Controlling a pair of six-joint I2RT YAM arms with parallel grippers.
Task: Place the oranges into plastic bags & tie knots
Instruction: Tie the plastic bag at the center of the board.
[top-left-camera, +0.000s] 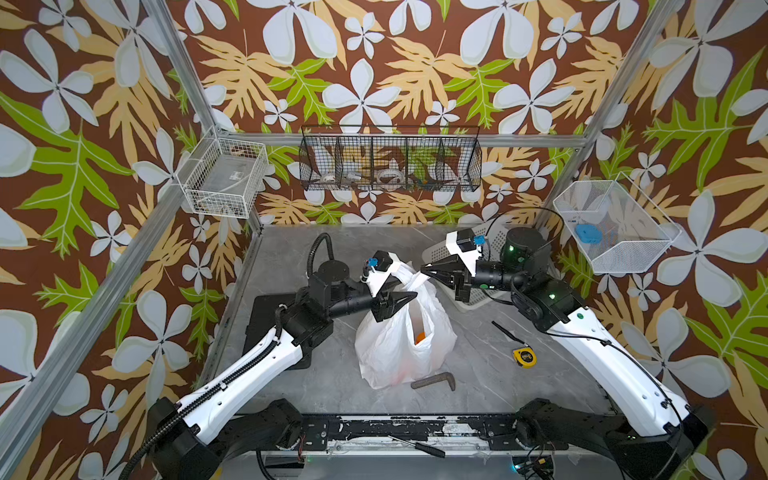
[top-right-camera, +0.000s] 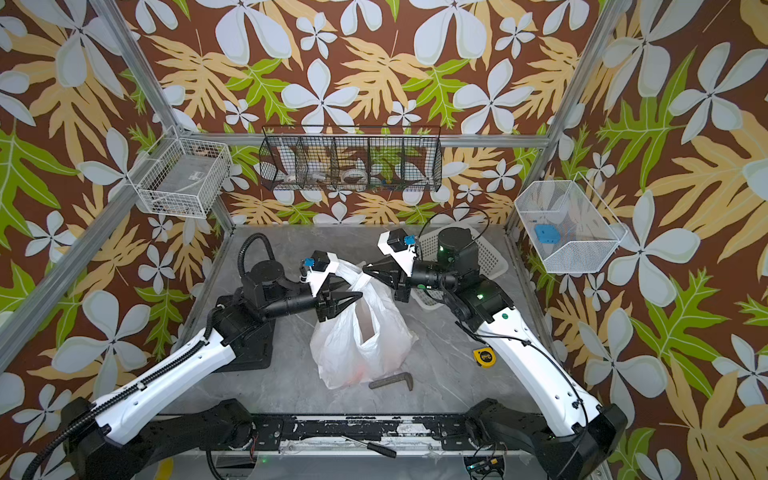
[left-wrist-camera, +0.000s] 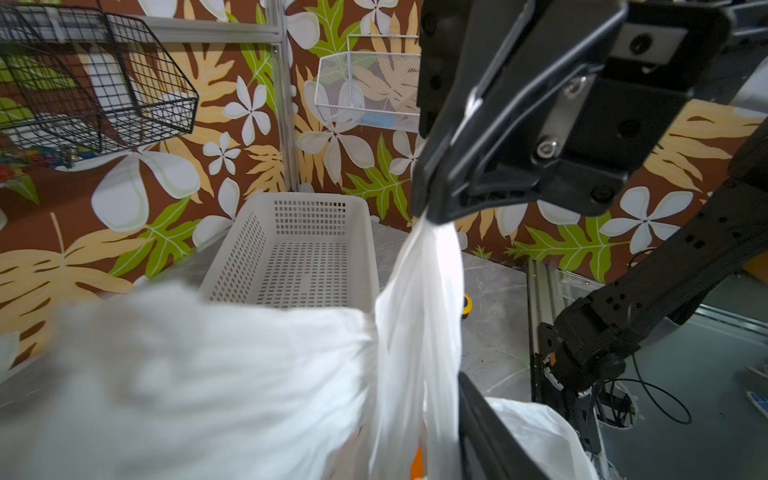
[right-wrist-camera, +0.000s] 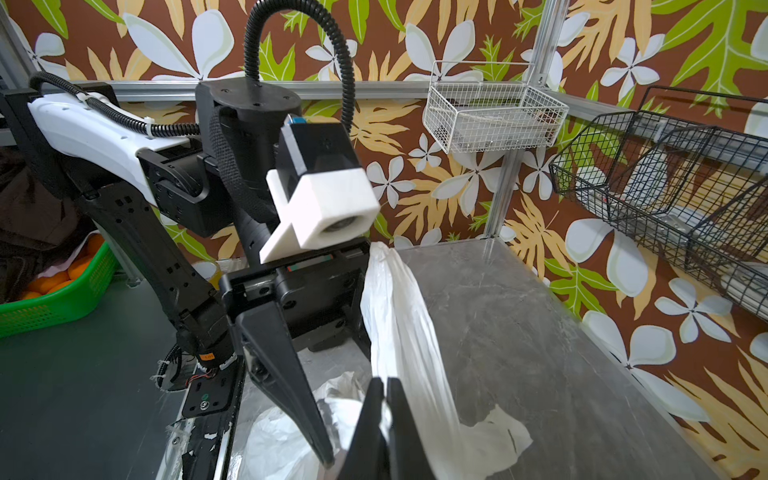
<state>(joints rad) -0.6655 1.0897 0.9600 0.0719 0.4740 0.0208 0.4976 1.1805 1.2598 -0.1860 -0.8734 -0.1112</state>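
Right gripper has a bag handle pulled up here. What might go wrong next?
1. Only the right gripper pinches the plastic bag, by one handle. The left gripper is open, so tying may stall or the strap may slip.
2. The bag's side gapes over an orange, so a harder pull might tip it out.

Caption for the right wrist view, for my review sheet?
Right gripper shut on a handle of the white plastic bag over the grey table, left arm alongside.
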